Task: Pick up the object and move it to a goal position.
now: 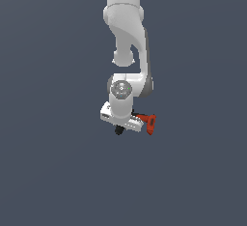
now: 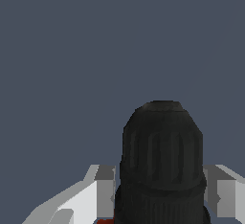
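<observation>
The object (image 1: 149,122) is a small power drill with a red-orange handle and a black chuck (image 1: 118,130). In the exterior view it sits under my white gripper (image 1: 123,125), the handle sticking out to the exterior view's right and the chuck poking out below the hand. The lower middle of the wrist view is filled by the black chuck (image 2: 161,151), with one white finger (image 2: 101,192) on each side pressed against it. A sliver of red body (image 2: 105,221) shows at the frame edge. My gripper (image 2: 162,192) is shut on the object.
A plain dark grey-blue surface (image 1: 48,162) fills both views. The white arm (image 1: 126,22) reaches in from the top of the exterior view. No other objects or marker show.
</observation>
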Robot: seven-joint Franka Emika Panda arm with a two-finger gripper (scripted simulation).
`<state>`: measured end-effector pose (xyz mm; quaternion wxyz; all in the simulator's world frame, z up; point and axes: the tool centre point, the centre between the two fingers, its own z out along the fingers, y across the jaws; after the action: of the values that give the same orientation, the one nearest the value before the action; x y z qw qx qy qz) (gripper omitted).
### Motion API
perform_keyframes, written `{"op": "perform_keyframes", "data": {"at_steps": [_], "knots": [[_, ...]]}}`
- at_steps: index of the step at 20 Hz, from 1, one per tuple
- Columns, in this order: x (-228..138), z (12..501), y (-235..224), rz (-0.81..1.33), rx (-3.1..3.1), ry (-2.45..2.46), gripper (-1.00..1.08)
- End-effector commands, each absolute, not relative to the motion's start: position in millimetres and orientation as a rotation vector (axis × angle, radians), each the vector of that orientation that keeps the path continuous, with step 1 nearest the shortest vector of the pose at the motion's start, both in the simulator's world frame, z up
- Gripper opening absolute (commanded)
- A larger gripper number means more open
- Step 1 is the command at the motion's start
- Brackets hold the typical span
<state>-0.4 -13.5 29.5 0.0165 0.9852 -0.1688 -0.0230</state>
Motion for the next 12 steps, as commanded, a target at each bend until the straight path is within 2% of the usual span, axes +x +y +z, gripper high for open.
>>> {"op": "perform_keyframes", "data": {"at_steps": [1, 12], "knots": [[0, 28, -14, -0.071, 3.063, -0.525, -1.00], [1, 42, -20, -0.071, 3.063, -0.525, -1.00]]}}
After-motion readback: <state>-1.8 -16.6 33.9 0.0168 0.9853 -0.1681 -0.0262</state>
